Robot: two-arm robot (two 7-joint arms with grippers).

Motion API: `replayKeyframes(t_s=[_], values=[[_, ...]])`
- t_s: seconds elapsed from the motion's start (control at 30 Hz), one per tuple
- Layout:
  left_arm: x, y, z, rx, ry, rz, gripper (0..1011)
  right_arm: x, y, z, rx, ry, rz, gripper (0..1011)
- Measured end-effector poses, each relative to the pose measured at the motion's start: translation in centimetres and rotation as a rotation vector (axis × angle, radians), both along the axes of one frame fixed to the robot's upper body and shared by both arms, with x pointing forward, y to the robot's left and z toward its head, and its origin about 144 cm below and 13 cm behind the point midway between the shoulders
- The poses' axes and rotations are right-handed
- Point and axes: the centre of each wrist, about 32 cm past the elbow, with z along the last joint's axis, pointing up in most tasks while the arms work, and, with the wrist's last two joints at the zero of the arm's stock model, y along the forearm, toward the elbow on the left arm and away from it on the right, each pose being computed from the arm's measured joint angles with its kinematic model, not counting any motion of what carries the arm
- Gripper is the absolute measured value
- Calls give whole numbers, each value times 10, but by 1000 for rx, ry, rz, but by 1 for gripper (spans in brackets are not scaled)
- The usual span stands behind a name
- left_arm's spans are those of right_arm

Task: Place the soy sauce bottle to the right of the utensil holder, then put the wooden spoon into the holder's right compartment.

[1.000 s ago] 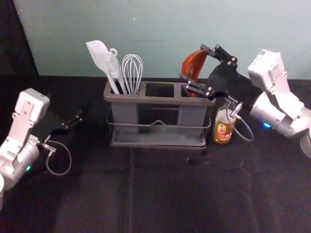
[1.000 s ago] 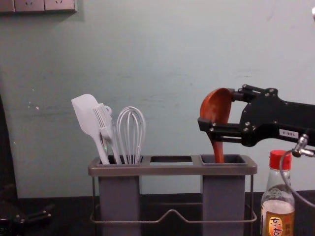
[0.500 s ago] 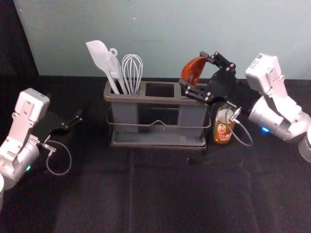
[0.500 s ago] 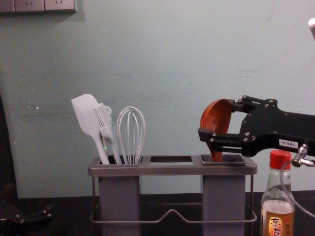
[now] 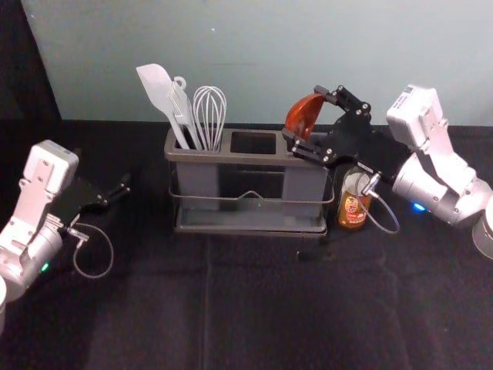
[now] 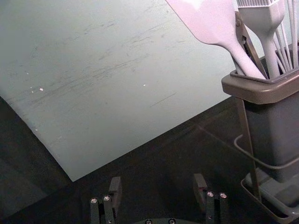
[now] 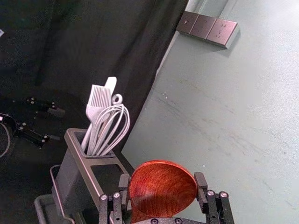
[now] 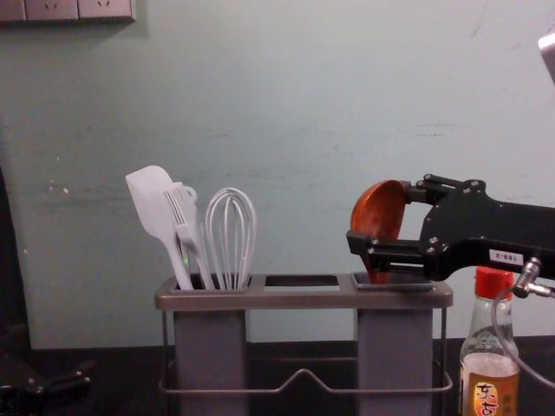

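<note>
as we look in from the near side, the left gripper [image 5: 123, 187] is parked out left, well apart from the holder, fingers wide, nothing between them. over on the right, the soy sauce bottle [image 5: 353, 212] stands upright, red cap on top, just beside the utensil holder [image 5: 254, 160], with the right arm reaching above it. and the holder, centre stage: white spatula [image 5: 158, 86], brush [image 5: 182, 108] and whisk [image 5: 209, 116] all leaning up out of its left compartment! across to its right end, here's the right gripper [image 5: 304, 116], fingers closed on the bowl of the wooden spoon [image 5: 305, 114], one on each side. bowl up, handle down, and that handle is inside the right compartment! beyond it all, the pale wall [image 8: 295, 104], with a socket panel [image 8: 65, 9] high on the far left.
</note>
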Motion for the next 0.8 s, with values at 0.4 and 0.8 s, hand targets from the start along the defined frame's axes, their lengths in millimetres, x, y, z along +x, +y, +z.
replayKeyframes(t_s=[0.4, 0.8], values=[[0, 0, 0, 0, 0, 0, 1005, 0, 0, 0, 1, -4, 0, 1002], [0, 0, 0, 0, 0, 0, 1005, -3, 2, 4, -2, -18, -9, 1003]])
